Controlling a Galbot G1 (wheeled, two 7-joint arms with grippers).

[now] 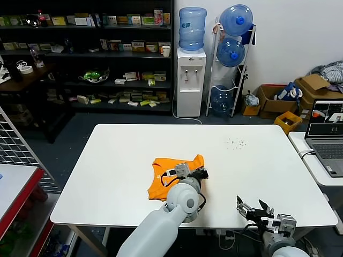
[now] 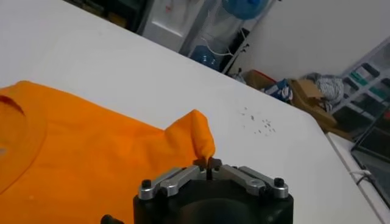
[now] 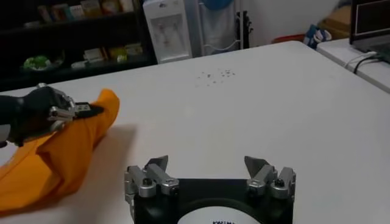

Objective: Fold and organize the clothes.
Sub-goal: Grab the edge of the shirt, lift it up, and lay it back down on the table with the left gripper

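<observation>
Lying rumpled near the middle of the white table (image 1: 107,176), the orange T-shirt (image 1: 161,179) has one edge lifted off the surface. The left gripper (image 2: 208,163) pinches that raised fold, its jaws closed tight on the cloth. The right gripper (image 3: 208,169) hovers low over bare tabletop near the front edge, well apart from the shirt, jaws spread wide and holding nothing.
</observation>
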